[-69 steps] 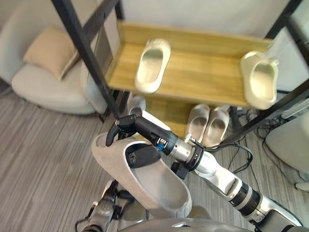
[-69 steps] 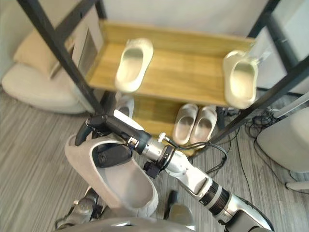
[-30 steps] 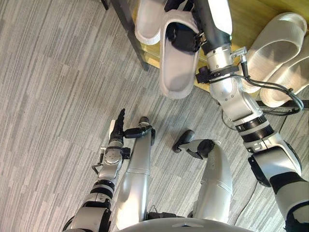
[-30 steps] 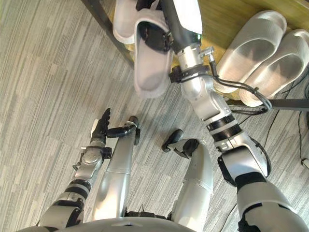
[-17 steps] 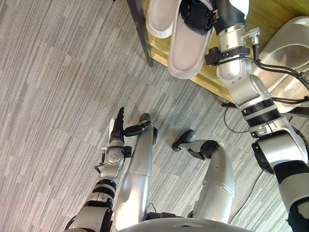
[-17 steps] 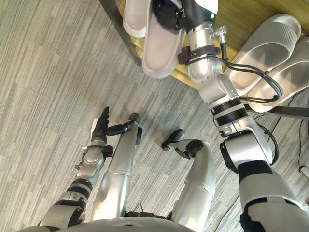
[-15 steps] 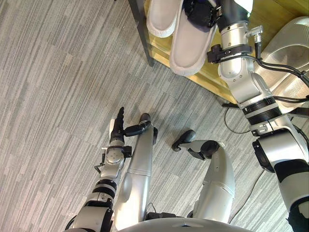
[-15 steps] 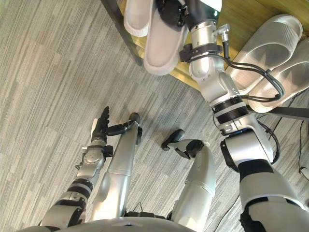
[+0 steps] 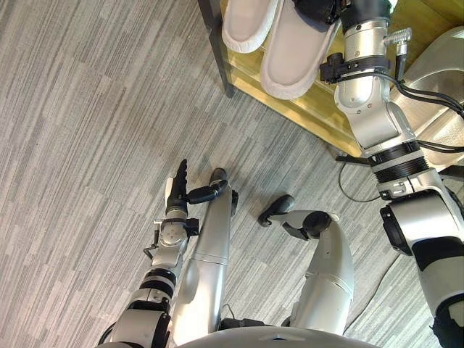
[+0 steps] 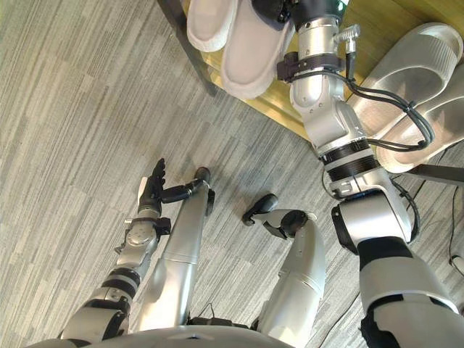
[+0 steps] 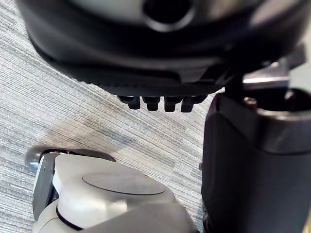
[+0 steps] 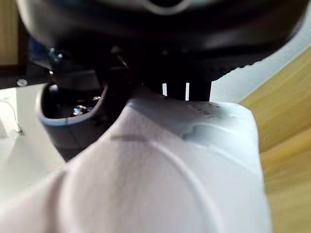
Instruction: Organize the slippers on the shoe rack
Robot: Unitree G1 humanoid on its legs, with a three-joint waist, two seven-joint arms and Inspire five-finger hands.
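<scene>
Right hand (image 9: 324,9) grips a pale grey foam slipper (image 9: 290,54), which extends from its fingers over the yellow wooden rack shelf (image 9: 313,110), beside a matching slipper (image 9: 245,25). Left hand (image 9: 176,190) hangs straight-fingered.

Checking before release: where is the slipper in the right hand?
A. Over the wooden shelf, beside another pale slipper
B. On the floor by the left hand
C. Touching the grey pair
A: the right hand holds the slipper over the wooden shelf, next to a second slipper.
</scene>
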